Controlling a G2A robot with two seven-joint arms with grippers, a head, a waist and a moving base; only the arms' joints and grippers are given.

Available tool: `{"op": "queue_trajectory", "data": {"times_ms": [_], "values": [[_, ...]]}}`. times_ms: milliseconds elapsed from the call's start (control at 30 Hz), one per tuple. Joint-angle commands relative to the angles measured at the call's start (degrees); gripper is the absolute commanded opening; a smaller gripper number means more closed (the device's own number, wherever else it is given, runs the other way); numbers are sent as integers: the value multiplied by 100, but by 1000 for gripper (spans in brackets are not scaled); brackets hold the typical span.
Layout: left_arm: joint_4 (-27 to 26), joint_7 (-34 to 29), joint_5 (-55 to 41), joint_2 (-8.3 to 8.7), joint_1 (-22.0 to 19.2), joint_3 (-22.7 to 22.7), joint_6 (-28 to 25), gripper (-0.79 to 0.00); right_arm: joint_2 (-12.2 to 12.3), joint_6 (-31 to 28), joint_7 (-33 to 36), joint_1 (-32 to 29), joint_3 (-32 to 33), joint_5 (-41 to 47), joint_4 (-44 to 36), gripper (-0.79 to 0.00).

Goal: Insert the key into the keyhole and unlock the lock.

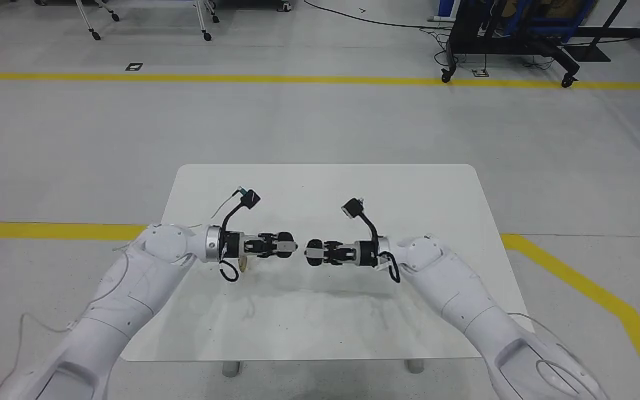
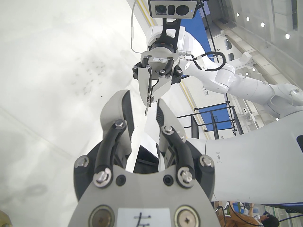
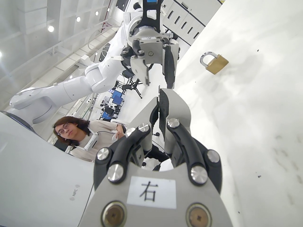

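Note:
A brass padlock [image 3: 214, 63] with a silver shackle lies flat on the white table [image 1: 420, 200]. In the top view the padlock [image 1: 243, 266] lies just beside the left forearm. Both grippers hover above the table's middle, tip to tip. My right gripper [image 1: 310, 249] is shut on a small silver key [image 2: 147, 108], whose blade sticks out toward the left gripper. My left gripper [image 2: 144, 109] is open and holds nothing. The key's tip sits close to the gap between the left gripper's fingertips [image 2: 126, 109]. From the right wrist, the open left gripper [image 3: 157, 76] faces my shut right gripper [image 3: 158, 100].
The table has bare room on the far side and toward both ends. Its front edge runs close under the two forearms. Faint dark smudges mark the surface [image 2: 90, 72].

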Motion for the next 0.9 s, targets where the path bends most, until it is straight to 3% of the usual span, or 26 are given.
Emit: {"op": "queue_trajectory", "data": {"times_ms": [0, 167, 267, 600, 733, 867], "values": [[-6, 84, -78, 37, 16, -57, -83, 0, 53, -212, -211, -74, 121, -4, 6, -785], [-110, 377, 31, 179, 123, -282, -376, 0, 356, -942, -941, -496, 611, -86, -164, -785], [-168, 494, -35, 241, 196, -441, -491, 0, 562, -942, -941, -820, 1045, 100, -520, -785], [-168, 494, -35, 241, 196, -441, -491, 0, 584, -942, -941, -864, 1094, 127, -570, -785], [-378, 1379, 1233, 326, 421, -680, -564, 0, 584, -942, -941, -864, 1094, 127, -570, -785], [-937, 1996, 2808, 649, 1035, -1483, -397, 0, 584, -942, -941, -864, 1094, 127, -570, -785]]}}
